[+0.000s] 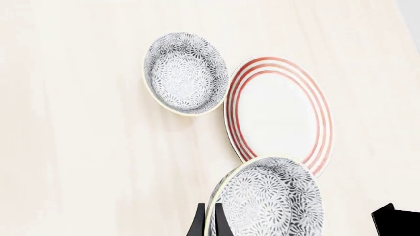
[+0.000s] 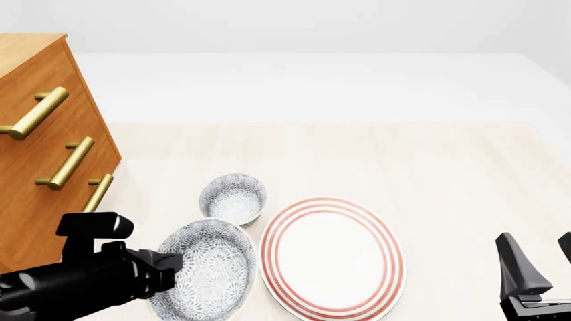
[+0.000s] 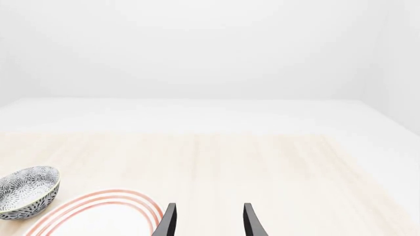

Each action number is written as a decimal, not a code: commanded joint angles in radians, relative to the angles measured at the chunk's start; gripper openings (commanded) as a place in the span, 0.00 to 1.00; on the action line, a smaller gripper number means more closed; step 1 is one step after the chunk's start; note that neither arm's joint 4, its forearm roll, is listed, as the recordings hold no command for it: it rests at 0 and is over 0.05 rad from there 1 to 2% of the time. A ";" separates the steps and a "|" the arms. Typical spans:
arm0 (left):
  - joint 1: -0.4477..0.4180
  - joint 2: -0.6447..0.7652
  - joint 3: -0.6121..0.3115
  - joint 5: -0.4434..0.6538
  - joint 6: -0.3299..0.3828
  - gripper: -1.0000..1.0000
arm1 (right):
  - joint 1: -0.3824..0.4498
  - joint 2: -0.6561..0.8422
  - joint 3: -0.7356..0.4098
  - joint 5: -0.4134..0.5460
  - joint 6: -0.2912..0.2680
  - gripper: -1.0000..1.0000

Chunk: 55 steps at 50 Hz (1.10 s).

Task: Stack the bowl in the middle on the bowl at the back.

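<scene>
1. Left gripper (image 1: 210,221) is closed on the near rim of the nearer bowl. In the left wrist view we see one dark finger (image 1: 198,220) outside the rim and another just inside it, with the bowl's wall between them.

2. We judge the held bowl to be lifted and tipped: in the front view its mouth faces partly toward the camera, and its far edge overlaps the plate (image 2: 332,254) just beside it.

3. From our left gripper, the bowl at the back (image 2: 234,198) lies ahead, farther out along the reach and a little toward the right arm's side. It sits upright on the table (image 2: 428,167), close beside the plate's rim; we cannot tell whether they touch.

4. That is the relation the coming move turns on: we think the held bowl must travel forward past its own far rim, level out, and come down centred over the back bowl's mouth. Round bowls give no long axis to align, only the centres.

5. Right gripper (image 3: 206,219) is open and empty, parked well off to the side. Our left arm is by far the nearer.

6. Beyond our left arm stands a wooden drawer unit (image 2: 40,154); we would keep the swing away from it.
</scene>
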 commanded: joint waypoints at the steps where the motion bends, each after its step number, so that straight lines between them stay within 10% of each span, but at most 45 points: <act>1: -0.040 -0.080 -0.114 0.218 0.016 0.00 | 0.002 0.006 0.000 -0.006 -0.001 1.00; 34: -0.356 -0.149 -0.223 0.404 -0.109 0.00 | 0.001 0.002 -0.001 -0.001 -0.002 1.00; 55: -0.465 -0.140 -0.033 0.302 -0.186 0.00 | 0.001 -0.004 -0.002 0.005 -0.003 1.00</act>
